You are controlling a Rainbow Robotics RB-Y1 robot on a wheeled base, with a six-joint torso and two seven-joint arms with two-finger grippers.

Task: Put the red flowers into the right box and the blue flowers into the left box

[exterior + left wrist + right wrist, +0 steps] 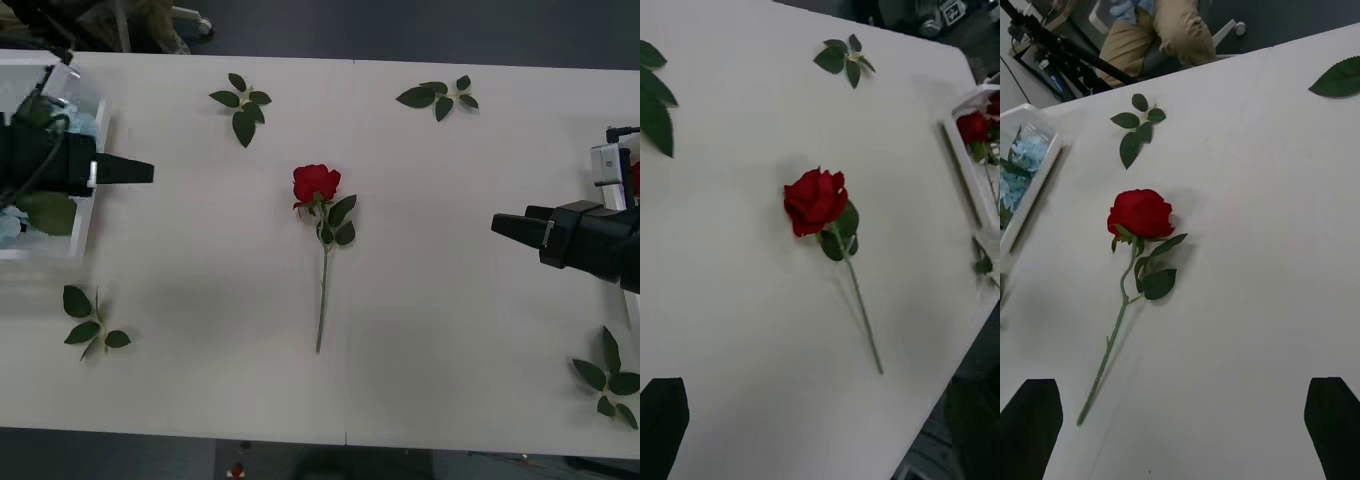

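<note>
While one red rose [317, 184] is lying mid-worktop [450, 300], leaf sprigs [243, 105] are ringing it.
Left end effector [150, 171] and right end effector [494, 225] are hovering at opposite edges, both spread, holding nothing.

Two black robot arms end in boxy black housings. The left gripper [135, 170] tapers to a wedge past a pale metal band; the right gripper [510, 226] tapers alike, with a small pale plate behind its tip.
</note>
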